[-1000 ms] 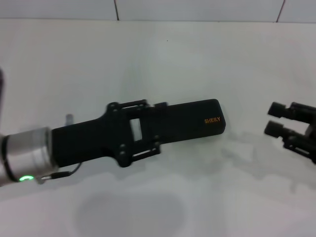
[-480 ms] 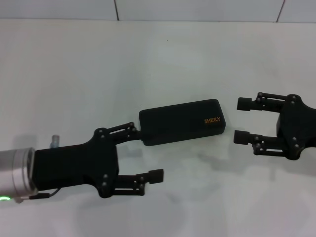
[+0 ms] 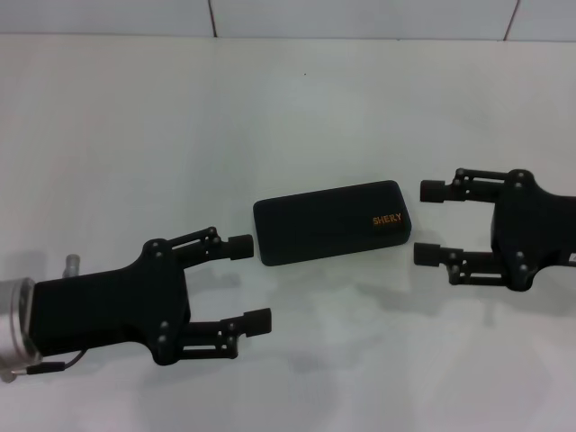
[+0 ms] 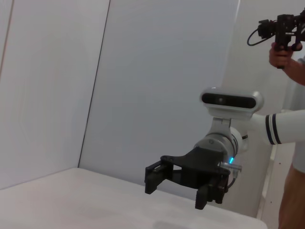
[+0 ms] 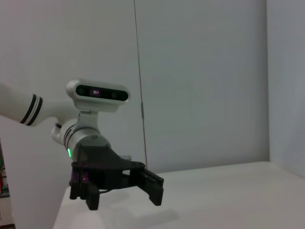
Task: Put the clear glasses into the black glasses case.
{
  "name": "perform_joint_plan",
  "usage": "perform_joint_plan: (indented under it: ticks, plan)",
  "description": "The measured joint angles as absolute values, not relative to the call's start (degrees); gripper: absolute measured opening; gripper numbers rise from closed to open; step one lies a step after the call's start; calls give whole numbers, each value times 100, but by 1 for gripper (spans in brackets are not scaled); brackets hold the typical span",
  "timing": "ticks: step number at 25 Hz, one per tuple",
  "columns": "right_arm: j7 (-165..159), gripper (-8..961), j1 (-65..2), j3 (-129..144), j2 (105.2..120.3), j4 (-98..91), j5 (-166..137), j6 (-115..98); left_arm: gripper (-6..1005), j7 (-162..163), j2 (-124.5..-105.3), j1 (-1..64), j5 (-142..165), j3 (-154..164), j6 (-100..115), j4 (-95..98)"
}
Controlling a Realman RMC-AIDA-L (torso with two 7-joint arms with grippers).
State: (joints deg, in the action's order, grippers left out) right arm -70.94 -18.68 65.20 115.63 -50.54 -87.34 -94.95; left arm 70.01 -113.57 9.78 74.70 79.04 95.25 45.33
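Note:
The black glasses case (image 3: 328, 222) lies shut on the white table (image 3: 297, 108), its orange lettering toward the right end. My left gripper (image 3: 250, 281) hovers open just off the case's near left corner, touching nothing. My right gripper (image 3: 428, 222) is open too, level with the case's right end and a short gap away. The left wrist view shows the right gripper (image 4: 176, 188) farther off, and the right wrist view shows the left gripper (image 5: 123, 193). The clear glasses are not visible in any view.
A white tiled wall (image 3: 360, 16) borders the table's far edge. In the left wrist view, a person holding a camera rig (image 4: 281, 33) stands behind the robot.
My left gripper has drawn back off the case toward the near left, uncovering it. The right gripper has moved in toward the case's right end.

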Motion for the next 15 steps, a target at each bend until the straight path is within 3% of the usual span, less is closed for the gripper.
perform_joint_plan:
  ticks: [15]
  plan:
    - [-7083,693,-1924,7133,11575,-5107,-8749,-9181,865,7068,-11409,830,7771,7426,9662,4586]
